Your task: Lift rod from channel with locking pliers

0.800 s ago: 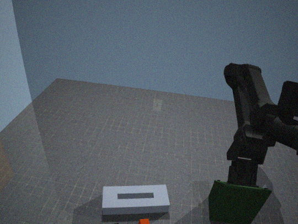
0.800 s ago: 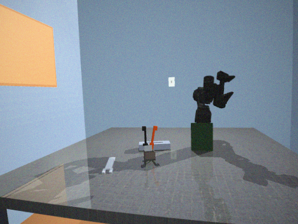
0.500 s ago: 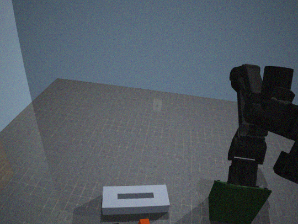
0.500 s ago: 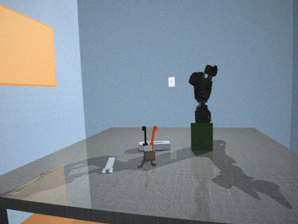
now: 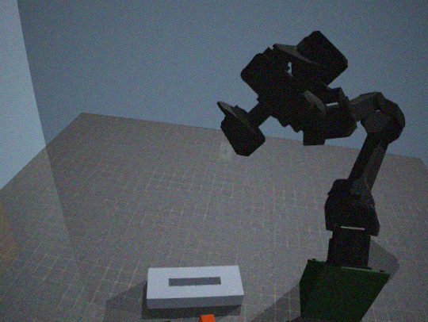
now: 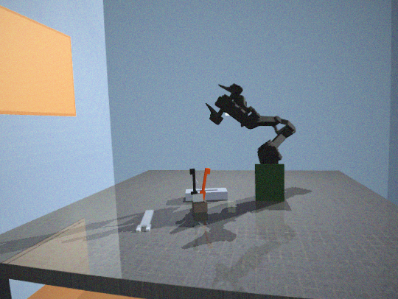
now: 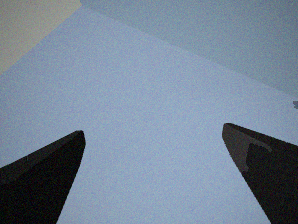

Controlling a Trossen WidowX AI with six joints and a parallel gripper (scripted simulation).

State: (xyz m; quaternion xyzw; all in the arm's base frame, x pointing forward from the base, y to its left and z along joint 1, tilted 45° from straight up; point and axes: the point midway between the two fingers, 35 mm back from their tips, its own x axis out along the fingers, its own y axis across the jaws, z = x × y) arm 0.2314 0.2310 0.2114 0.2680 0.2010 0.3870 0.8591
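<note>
The locking pliers stand upright in the brown holster, one black handle and one orange handle spread apart at the top; their jaws are hidden. In the top view only the orange handle tip shows clearly at the bottom edge. Behind the holster lies the white channel block with a narrow dark slot. The rod cannot be made out in the slot. My gripper is wide open and empty, high above the table, above the pliers and the block.
A light, wrench-shaped bar lies flat on the table, left of and nearer than the holster in the exterior view. The arm stands on a green pedestal to the right of the block. The wrist view shows only walls behind the fingers.
</note>
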